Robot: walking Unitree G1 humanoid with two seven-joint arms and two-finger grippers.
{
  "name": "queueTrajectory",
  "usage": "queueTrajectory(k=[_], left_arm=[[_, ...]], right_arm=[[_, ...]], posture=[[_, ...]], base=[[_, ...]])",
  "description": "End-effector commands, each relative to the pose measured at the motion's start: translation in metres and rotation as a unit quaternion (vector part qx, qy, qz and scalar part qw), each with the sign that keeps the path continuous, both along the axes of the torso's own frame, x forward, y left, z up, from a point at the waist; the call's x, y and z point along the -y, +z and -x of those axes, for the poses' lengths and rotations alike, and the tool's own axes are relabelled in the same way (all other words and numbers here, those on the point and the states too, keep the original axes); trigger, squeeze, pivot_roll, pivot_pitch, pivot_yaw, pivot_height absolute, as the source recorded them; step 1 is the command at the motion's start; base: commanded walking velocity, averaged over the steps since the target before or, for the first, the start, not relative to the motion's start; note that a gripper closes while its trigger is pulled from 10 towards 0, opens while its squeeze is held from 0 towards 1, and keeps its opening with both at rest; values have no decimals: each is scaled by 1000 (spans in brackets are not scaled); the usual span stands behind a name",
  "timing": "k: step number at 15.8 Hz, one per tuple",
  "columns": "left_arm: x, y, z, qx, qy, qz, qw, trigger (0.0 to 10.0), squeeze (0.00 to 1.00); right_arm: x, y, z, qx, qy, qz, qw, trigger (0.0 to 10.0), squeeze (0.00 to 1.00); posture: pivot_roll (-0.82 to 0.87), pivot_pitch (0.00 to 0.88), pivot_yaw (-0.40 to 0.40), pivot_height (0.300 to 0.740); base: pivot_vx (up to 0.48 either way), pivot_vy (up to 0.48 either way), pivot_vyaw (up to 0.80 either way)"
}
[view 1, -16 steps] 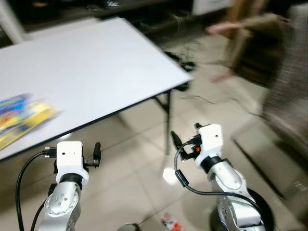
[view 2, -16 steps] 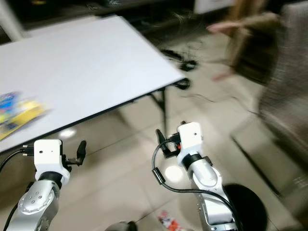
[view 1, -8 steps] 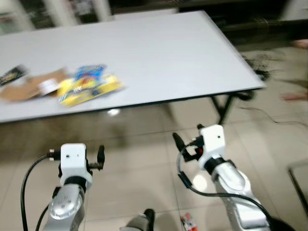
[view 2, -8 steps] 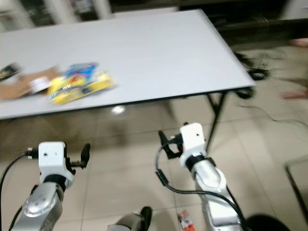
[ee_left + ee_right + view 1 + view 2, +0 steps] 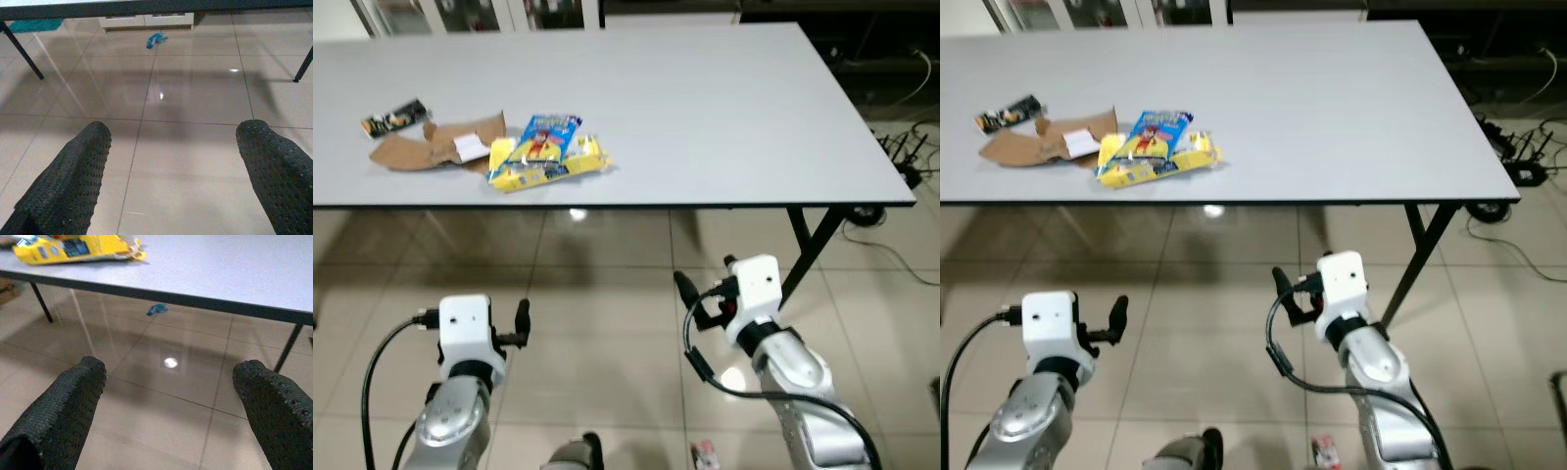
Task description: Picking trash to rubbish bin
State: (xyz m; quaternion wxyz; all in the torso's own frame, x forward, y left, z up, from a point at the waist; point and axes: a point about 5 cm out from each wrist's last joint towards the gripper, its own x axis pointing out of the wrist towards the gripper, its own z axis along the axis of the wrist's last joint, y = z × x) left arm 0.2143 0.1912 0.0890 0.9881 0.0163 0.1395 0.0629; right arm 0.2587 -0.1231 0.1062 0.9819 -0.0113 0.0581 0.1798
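Observation:
Trash lies on the left part of the grey table (image 5: 724, 108): a yellow wrapper (image 5: 548, 168) with a blue snack packet (image 5: 548, 132) on it, a torn brown cardboard piece (image 5: 431, 147) and a small dark wrapper (image 5: 394, 117). The yellow wrapper (image 5: 78, 247) sits near the table's front edge. A blue scrap (image 5: 156, 39) lies on the floor under the table, and a small red wrapper (image 5: 704, 455) lies by my feet. My left gripper (image 5: 174, 129) and right gripper (image 5: 170, 366) hang open and empty over the tiles, short of the table.
The black table leg (image 5: 808, 257) stands just right of my right arm. Cables (image 5: 901, 162) trail on the floor at the far right. Glass-fronted cabinets (image 5: 489, 12) stand behind the table. Beige tiled floor (image 5: 607, 284) lies between me and the table.
The camera has swung left and steadied, so the table and its trash now sit square ahead. The blurred person at the right has left view. Both arms keep their pose.

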Motion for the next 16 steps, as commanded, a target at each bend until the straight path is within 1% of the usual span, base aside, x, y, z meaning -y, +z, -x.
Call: queueTrajectory(k=[1, 2, 4, 16], left_arm=[[0, -5, 2, -14, -2, 8, 1000, 10000, 0], [0, -5, 2, -16, -2, 10, 1000, 10000, 0], [1, -7, 3, -21, -3, 15, 1000, 10000, 0], [-1, -9, 3, -33, -5, 12, 999, 10000, 0]], right_arm=[[0, 0, 2, -4, 0, -4, 1000, 10000, 0], [0, 0, 2, -4, -1, -4, 1000, 10000, 0], [0, 0, 2, -6, -1, -5, 1000, 10000, 0], [-1, 0, 3, -10, -3, -8, 1000, 10000, 0]], posture=[[-51, 147, 43, 740], [-51, 147, 43, 740], [-49, 147, 41, 740], [-46, 147, 47, 740]], base=[[0, 0, 0], [0, 0, 0], [0, 321, 0], [0, 465, 0]])
